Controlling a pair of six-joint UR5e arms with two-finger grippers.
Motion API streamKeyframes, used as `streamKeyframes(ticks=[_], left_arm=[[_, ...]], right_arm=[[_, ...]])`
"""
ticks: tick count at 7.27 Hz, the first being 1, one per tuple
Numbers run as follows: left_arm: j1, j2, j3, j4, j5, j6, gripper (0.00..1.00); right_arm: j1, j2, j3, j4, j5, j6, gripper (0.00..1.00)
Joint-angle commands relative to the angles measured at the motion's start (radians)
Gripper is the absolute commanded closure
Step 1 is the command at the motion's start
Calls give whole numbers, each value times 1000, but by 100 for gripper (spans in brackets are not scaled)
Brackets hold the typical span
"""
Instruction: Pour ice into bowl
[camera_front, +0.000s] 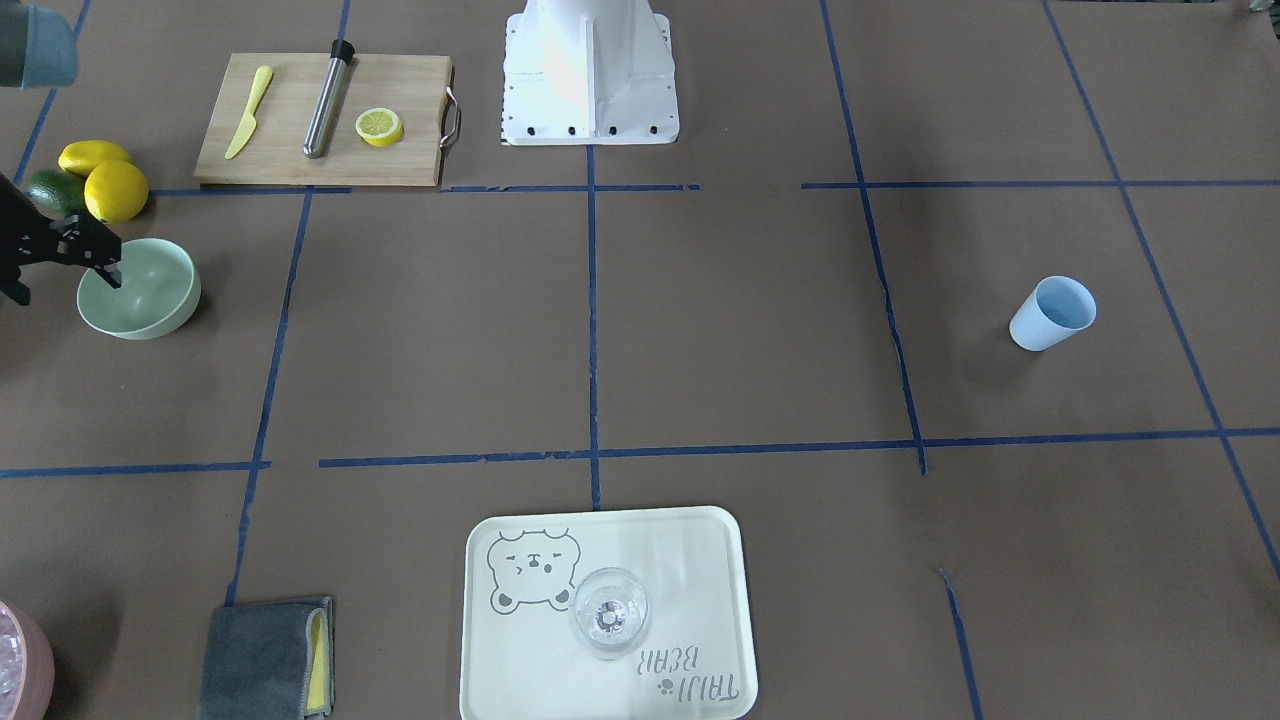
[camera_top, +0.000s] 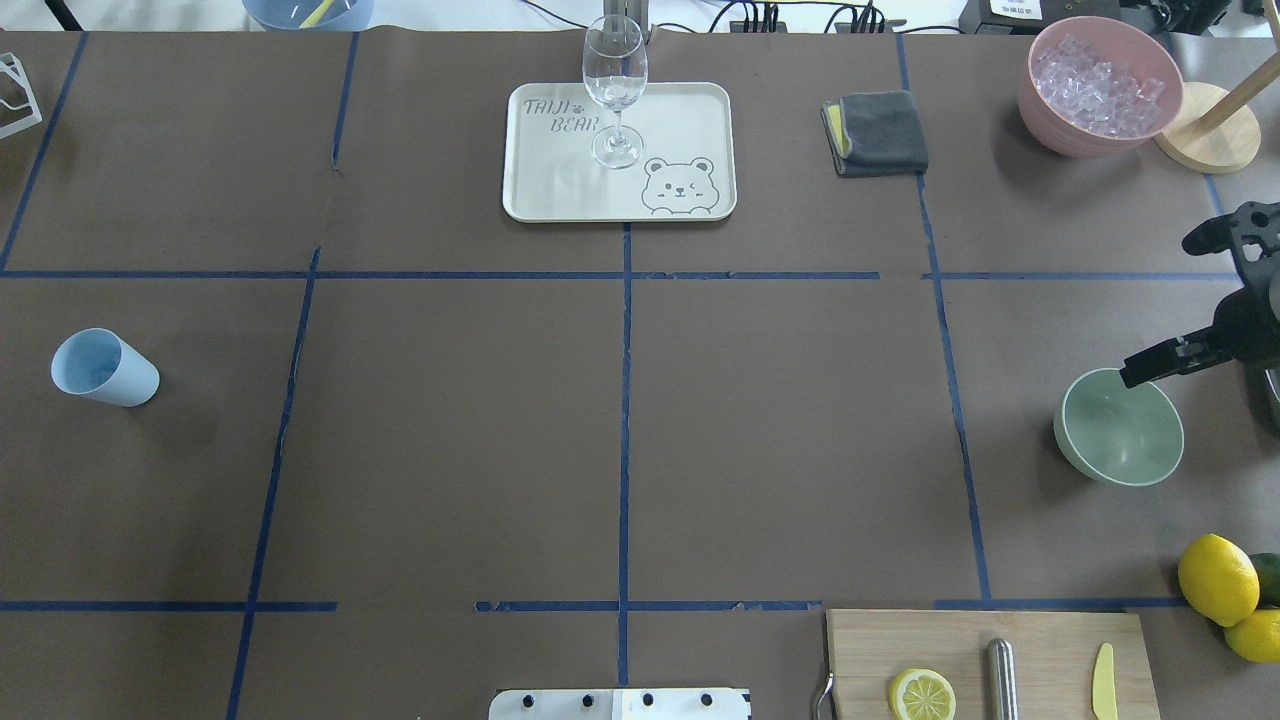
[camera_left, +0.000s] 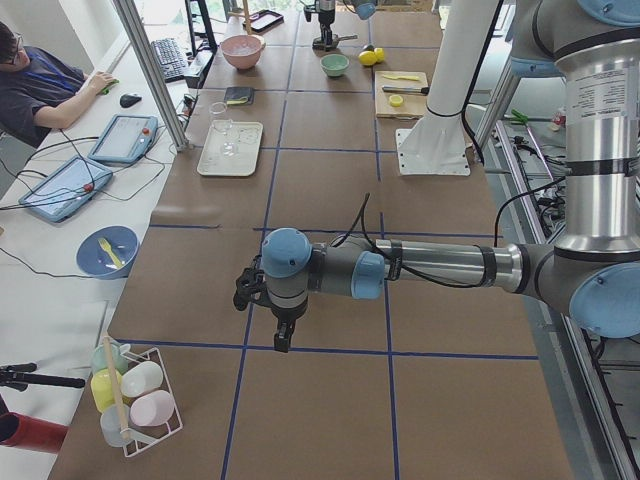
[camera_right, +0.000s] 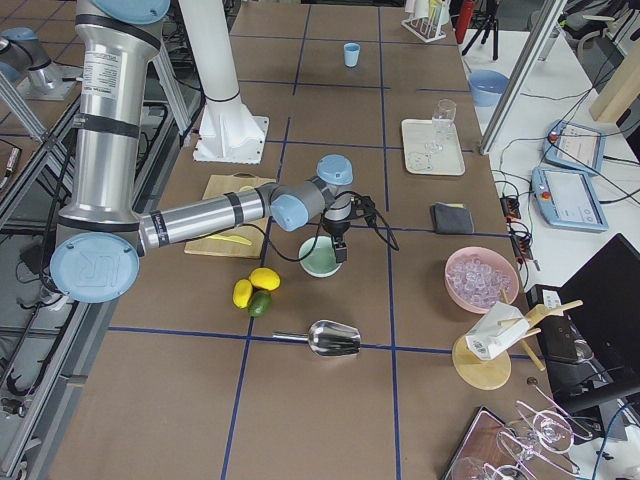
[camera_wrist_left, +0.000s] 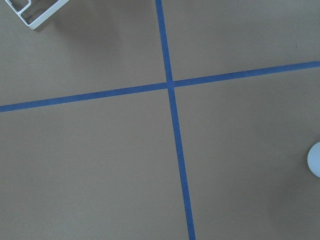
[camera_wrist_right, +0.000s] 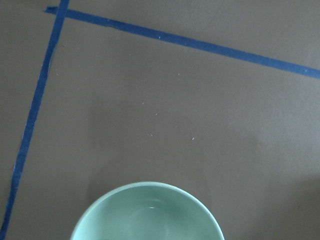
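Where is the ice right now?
In the overhead view, the ice sits in the pink bowl at the top right, between the grey cloth and a wooden stand.

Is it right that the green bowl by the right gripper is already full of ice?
No: the green bowl by the right gripper is empty, as the right wrist view shows. The ice lies in the pink bowl.

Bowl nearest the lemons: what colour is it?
The bowl is plain pale mint green, with no pattern. The overhead exterior view shows it best.
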Motion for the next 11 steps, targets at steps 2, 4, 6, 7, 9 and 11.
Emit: streamKeyframes(ticks=[2,4,6,7,9,11], left_arm=[[-1,0,0,-2,0,0,0],[-1,2,1,-2,0,0,0],[-1,2,1,-2,0,2,0],[-1,2,1,-2,0,2,0],[-1,2,1,-3,0,2,0],[-1,2,1,-3,0,2,0]], right_arm=[[-28,-100,-90,230,-8,40,18],[-29,-91,-128,234,-10,43,25],[-32,-79,-145,234,-10,37,42],[-32,-77,-144,234,-8,37,77],[-32,-76,-133,234,-7,43,100],[-29,-76,-101,235,3,48,100]])
